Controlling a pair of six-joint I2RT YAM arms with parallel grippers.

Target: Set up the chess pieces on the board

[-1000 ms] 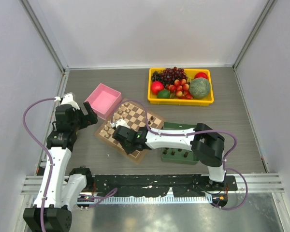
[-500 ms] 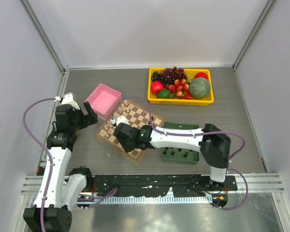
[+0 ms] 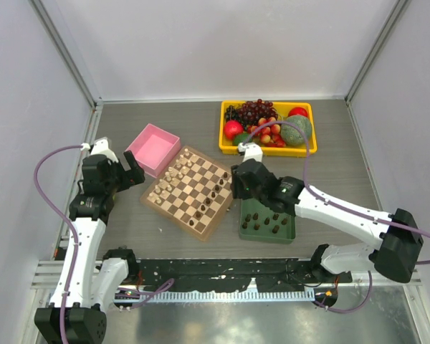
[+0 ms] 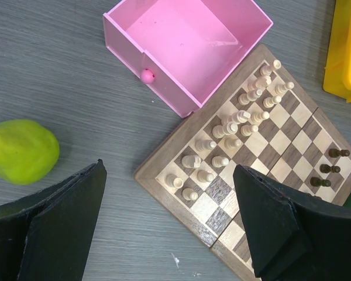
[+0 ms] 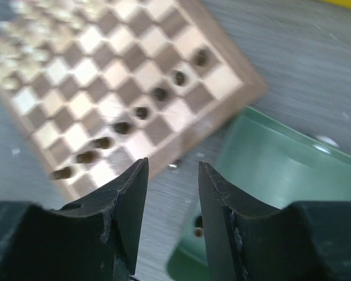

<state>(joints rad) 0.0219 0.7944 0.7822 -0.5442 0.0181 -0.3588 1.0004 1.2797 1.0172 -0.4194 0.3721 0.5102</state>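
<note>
Swung the right gripper (image 5: 172, 175) back off the flat checkered wooden chessboard (image 3: 190, 192) toward the green square tray (image 3: 266, 239). Showed its jaws slightly parted, gripping nothing. Left tiny dark brown chess pieces (image 5: 140, 112) lined along the board's tray-side edge, more inside the tray. Held the left gripper (image 4: 169, 175) wide open, empty.

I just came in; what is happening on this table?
The right robot arm is setting up chess pieces on the board. A row of dark pieces stands along its edge beside the green tray, and more wait in that tray. The cream pieces fill the opposite side. The right gripper, open and empty, hovers between board and tray. The left gripper hangs open over the bare table left of the board.
</note>
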